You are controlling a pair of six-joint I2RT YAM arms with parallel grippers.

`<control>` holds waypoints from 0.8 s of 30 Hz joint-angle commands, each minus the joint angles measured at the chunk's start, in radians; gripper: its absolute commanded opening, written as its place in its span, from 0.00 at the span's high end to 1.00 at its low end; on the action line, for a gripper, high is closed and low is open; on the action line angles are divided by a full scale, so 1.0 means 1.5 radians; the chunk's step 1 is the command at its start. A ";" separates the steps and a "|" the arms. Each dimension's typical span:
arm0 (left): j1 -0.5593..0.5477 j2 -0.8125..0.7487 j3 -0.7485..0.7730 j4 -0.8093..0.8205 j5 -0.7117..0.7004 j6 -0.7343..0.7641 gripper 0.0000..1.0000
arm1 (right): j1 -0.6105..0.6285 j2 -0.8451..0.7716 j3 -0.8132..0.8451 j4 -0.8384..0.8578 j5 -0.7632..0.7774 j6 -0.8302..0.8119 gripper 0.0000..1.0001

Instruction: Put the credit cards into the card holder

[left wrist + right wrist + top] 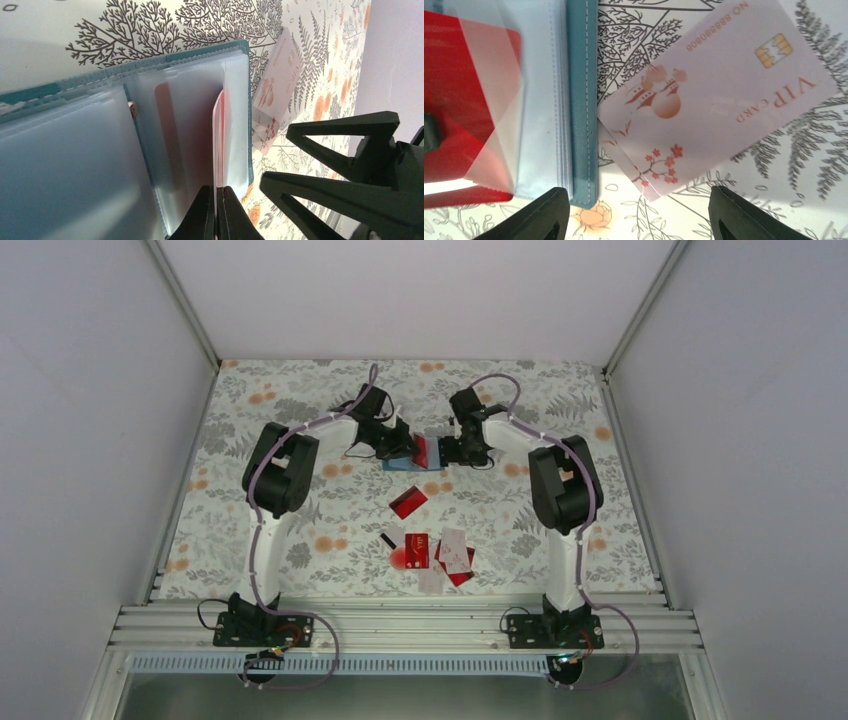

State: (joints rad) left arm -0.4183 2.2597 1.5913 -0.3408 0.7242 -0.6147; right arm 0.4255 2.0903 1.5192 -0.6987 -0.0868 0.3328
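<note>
The teal card holder [400,464] lies open at the back middle, its clear sleeves [190,125] fanned out. My left gripper [216,210] is shut on the thin edge of a red card [459,100], which stands among the sleeves and is partly under a clear flap. My right gripper [639,220] is open and empty, low over the table just right of the holder's teal edge [581,100]. A pale pink VIP card [719,90] lies beside the holder on top of another pale card [624,155]. Another red card [408,502] and a pile of red and white cards [445,555] lie nearer the front.
A small black piece [387,539] and a round red blob [400,559] lie by the card pile. The floral table is walled on the left, back and right. The right gripper's black fingers [350,165] show close beside the holder in the left wrist view.
</note>
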 commanded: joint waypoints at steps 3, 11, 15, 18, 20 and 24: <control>-0.004 0.029 0.003 0.003 -0.017 0.001 0.98 | -0.018 -0.032 -0.001 -0.019 -0.014 0.011 0.34; -0.004 0.034 0.019 -0.015 -0.033 0.015 0.98 | -0.018 0.003 0.006 -0.017 0.013 0.003 0.44; -0.005 0.037 0.026 -0.024 -0.031 0.025 0.98 | -0.017 0.022 0.013 -0.018 0.021 -0.006 0.49; -0.006 0.036 0.028 -0.027 -0.029 0.031 0.98 | -0.013 0.032 0.016 -0.019 0.023 -0.012 0.51; -0.005 0.038 0.030 -0.029 -0.029 0.033 0.98 | -0.010 0.029 0.018 -0.014 0.018 -0.013 0.54; -0.005 0.039 0.032 -0.035 -0.029 0.037 0.98 | -0.009 0.002 0.017 0.015 -0.004 -0.009 0.57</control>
State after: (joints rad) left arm -0.4229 2.2814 1.6287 -0.3550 0.7212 -0.5846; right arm 0.4057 2.1078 1.5291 -0.7181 -0.0761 0.3237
